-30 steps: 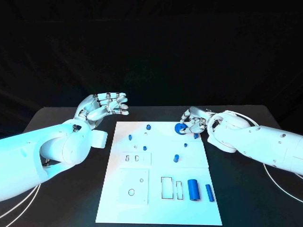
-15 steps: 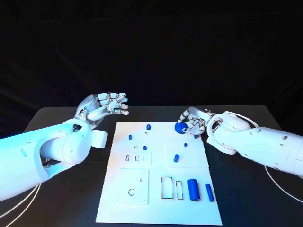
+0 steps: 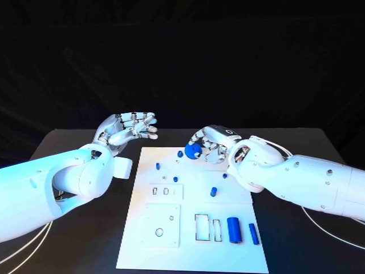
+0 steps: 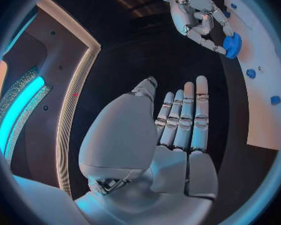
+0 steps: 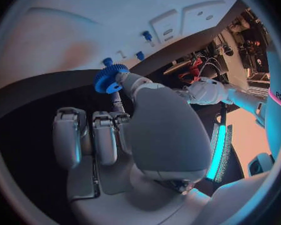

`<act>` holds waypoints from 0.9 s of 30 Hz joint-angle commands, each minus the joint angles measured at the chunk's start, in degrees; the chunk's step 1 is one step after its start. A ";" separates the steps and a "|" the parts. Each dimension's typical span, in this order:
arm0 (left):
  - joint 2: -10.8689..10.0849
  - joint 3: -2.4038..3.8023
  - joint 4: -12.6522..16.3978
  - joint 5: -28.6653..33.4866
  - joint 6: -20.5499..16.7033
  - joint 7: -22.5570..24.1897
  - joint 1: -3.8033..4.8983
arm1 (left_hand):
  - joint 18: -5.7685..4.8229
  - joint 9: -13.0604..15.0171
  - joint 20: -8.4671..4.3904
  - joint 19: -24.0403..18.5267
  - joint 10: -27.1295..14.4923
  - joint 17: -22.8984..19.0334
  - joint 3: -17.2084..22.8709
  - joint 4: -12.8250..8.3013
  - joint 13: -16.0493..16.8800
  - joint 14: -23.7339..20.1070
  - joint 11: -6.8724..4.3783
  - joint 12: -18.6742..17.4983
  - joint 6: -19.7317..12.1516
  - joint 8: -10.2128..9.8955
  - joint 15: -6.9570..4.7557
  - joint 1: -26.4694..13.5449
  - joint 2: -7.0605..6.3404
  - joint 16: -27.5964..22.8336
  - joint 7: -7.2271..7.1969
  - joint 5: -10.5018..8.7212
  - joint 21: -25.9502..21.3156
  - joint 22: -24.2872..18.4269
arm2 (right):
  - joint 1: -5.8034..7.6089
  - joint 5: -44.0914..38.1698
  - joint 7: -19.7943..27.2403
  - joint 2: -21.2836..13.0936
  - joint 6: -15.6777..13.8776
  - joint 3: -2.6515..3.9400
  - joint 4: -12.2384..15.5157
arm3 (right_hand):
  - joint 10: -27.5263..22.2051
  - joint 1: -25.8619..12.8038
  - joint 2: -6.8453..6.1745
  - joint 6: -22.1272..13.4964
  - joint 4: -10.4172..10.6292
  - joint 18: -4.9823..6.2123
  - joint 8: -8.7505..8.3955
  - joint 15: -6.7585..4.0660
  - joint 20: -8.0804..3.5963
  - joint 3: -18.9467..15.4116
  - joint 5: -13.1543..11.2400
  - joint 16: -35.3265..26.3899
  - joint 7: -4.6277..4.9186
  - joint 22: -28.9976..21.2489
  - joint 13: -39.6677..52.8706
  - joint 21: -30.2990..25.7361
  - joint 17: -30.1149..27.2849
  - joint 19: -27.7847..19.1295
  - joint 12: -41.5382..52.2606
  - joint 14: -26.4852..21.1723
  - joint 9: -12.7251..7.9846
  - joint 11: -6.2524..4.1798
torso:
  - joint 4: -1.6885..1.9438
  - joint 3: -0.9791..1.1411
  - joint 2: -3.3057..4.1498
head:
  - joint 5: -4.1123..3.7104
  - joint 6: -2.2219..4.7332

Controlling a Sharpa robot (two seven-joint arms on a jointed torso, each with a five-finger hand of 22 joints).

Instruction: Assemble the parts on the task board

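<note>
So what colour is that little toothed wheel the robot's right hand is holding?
Blue. The gear pinched by the right hand shows best in the right wrist view.

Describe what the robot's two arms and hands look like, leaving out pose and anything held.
Both arms are thick, rounded white shells with small dark fastener dots. The left arm has a short white cylindrical stub near the wrist. Thin white cables loop beside the right arm and trail under both. The left hand and right hand are silver, with segmented metallic fingers and smooth pale palm covers.
</note>
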 commanded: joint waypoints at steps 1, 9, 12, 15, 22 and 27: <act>0.27 0.03 0.04 0.24 1.06 0.24 0.06 | 0.53 0.10 0.03 -0.50 -0.49 0.14 0.36 -0.02 -0.06 -0.39 -0.05 -0.22 -0.51 -0.26 0.03 0.64 0.12 0.25 1.12 -0.19 0.27 0.13 | -0.15 -3.82 -1.08 1.76 -1.92 -0.09 0.02 | 5.66 -0.91 -0.09 3.16 -0.03 -0.99 1.25 -0.33 -0.54 0.52 -0.31 0.34 -0.58 8.14 14.56 0.23 15.09 0.94 0.21 5.97 15.17 -0.45 | 0.03 -0.05 0.05 | -0.02 0.03; 0.60 0.03 0.04 0.26 1.12 0.12 0.07 | 0.53 0.10 0.03 -0.50 -0.49 0.14 0.36 -0.02 -0.06 -0.39 -0.05 -0.22 -0.51 -0.26 0.03 0.64 0.12 0.25 1.12 -0.19 0.27 0.13 | -1.26 -4.61 -2.63 6.46 -0.03 -0.63 -3.63 | 5.58 -1.91 -0.21 2.93 -0.35 -0.95 1.21 -0.34 -0.55 1.03 -1.07 0.34 -0.56 8.05 14.45 0.09 15.09 0.85 0.12 5.97 15.25 -0.45 | 0.24 -0.02 0.18 | 0.20 -0.06; 0.66 0.03 0.05 0.26 1.15 0.07 0.07 | 0.53 0.10 0.03 -0.50 -0.49 0.14 0.36 -0.02 -0.06 -0.39 -0.05 -0.22 -0.51 -0.26 0.03 0.64 0.12 0.25 1.12 -0.19 0.27 0.13 | -1.86 -4.74 -2.89 7.89 0.68 -0.75 -5.38 | 5.58 -1.91 -0.21 2.93 -0.35 -0.95 1.21 -0.34 -0.55 1.03 -1.07 0.34 -0.56 8.05 14.45 0.09 15.09 0.85 0.12 5.97 15.25 -0.45 | 0.12 -0.02 0.18 | 0.38 -0.16; 0.70 0.03 0.06 0.27 1.15 0.05 0.07 | 0.53 0.10 0.03 -0.50 -0.49 0.14 0.36 -0.02 -0.06 -0.39 -0.05 -0.22 -0.51 -0.26 0.03 0.64 0.12 0.25 1.12 -0.19 0.27 0.13 | -2.26 -4.87 -3.09 8.84 1.39 -0.85 -6.58 | 5.56 -2.11 -0.25 2.85 -0.41 -0.94 1.18 -0.33 -0.55 1.12 -1.21 0.34 -0.56 8.03 14.41 0.06 15.09 0.83 0.09 5.97 15.25 -0.43 | 0.12 0.00 0.18 | 0.45 -0.25; 0.72 0.03 0.06 0.27 1.15 0.01 0.08 | 0.53 0.10 0.03 -0.50 -0.49 0.14 0.36 -0.02 -0.06 -0.39 -0.05 -0.22 -0.51 -0.26 0.03 0.64 0.12 0.25 1.12 -0.19 0.27 0.13 | -2.83 -5.35 -3.84 10.02 3.06 -0.98 -8.46 | 5.51 -2.51 -0.35 2.74 -0.50 -0.94 1.14 -0.31 -0.54 1.21 -1.46 0.34 -0.53 8.04 14.36 0.04 15.09 0.83 0.04 5.97 15.27 -0.41 | -0.02 0.04 0.11 | 0.72 -0.53; 0.68 0.03 0.08 0.27 1.25 -0.06 0.08 | 0.53 0.10 0.03 -0.50 -0.49 0.14 0.36 -0.02 -0.06 -0.39 -0.05 -0.22 -0.51 -0.26 0.03 0.64 0.12 0.25 1.12 -0.19 0.27 0.13 | -2.96 -5.95 -4.97 10.36 3.45 -1.01 -9.11 | 5.45 -2.98 -0.47 2.67 -0.57 -0.95 1.12 -0.29 -0.52 1.29 -1.76 0.34 -0.51 8.08 14.28 0.05 15.09 0.84 -0.03 5.97 15.30 -0.39 | -0.09 0.08 0.09 | 0.68 -0.62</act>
